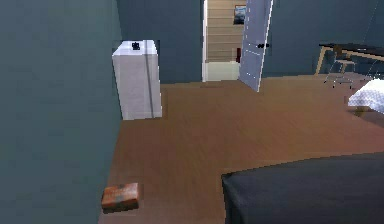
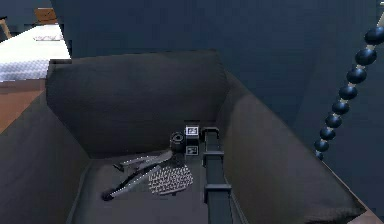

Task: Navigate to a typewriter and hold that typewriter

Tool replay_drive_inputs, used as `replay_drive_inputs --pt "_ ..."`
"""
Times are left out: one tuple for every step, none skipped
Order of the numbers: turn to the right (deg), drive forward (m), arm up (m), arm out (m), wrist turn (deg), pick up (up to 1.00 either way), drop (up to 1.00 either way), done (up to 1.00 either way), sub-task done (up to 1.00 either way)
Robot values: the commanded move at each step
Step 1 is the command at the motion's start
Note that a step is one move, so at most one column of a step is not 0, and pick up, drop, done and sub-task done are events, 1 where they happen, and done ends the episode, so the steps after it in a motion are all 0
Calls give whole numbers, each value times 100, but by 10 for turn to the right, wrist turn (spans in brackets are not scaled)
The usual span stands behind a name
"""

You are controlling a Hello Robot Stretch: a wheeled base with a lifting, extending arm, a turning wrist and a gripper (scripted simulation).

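- Dark teal walls (image 1: 50,100) and a brown wooden floor (image 1: 230,120) make up the room ahead of you; a white door (image 1: 258,45) stands ajar at the far end, just beside a lit doorway (image 1: 222,40).
- You have a white cabinet (image 1: 137,85) against the wall on the forward view's left. 1 small dark object (image 1: 133,45) sits on its top, near the back edge.
- That object is too small to name. Judged from the task, your likeliest typewriter is the grey key-covered thing on the armchair seat, by the gripper.
- Near the floor's bottom left corner in the forward view lies a reddish-brown block (image 1: 121,195), well apart from the cabinet. You cannot tell whether it is a book or a box.
- Your arm (image 2: 213,185) reaches over the seat of a dark armchair (image 2: 120,100), and the gripper (image 2: 125,175) shows against the cushion, beside a grey key-covered thing (image 2: 170,180).
- You can tell that the fingers are open and hold nothing, because they stand out clearly against the dark cushion.
- 1 strand of blue beads (image 2: 345,90) hangs at the arm side view's right, cut off at the top edge; a white bed (image 2: 25,50) is cut off at the top left corner.
- By my reading, the drive to the typewriter is done.
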Motion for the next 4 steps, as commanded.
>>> replay_drive_inputs --pt "0 0 0 0 450 0 0 0 0" --pt "0 0 0 0 120 0 0 0 0" --pt "0 0 -30 0 0 0 0 0 0" --pt "0 0 0 0 0 100 0 0 0"
